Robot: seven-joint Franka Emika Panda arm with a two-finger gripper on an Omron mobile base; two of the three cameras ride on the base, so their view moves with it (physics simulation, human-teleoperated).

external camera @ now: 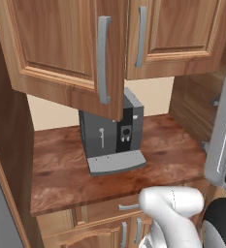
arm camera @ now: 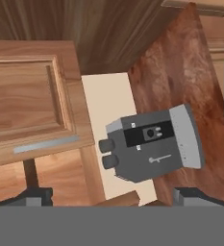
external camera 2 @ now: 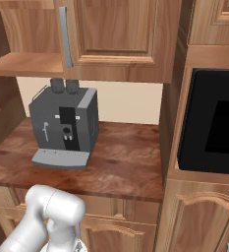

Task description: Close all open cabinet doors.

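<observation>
In the hand view the gripper (arm camera: 111, 197) shows two dark fingertips (arm camera: 34, 196) far apart at the bottom edge, spread wide with nothing between them. The view is rolled sideways. Just ahead of the tips lies the bare interior shelf edge of the wall cabinet, and beyond it, toward the upper left of that view, the closed cabinet door (arm camera: 29, 98) with its grey bar handle (arm camera: 46, 144); the hand is apart from it, touching nothing.

The grey coffee machine (arm camera: 152, 144) sits ahead of the tips, on the brown wooden counter (arm camera: 180, 72) against the cream wall.

From the left base view, the open cabinet door (external camera: 61, 48) swings out toward the camera, its long handle (external camera: 103, 60) hanging in front of the coffee machine and hiding its top. Beside it stands the closed door.

No lettering or brand can be read on the machine; its front markings are too small. On the right, a black-fronted appliance (external camera 2: 212, 123) is cut off by the frame.
</observation>
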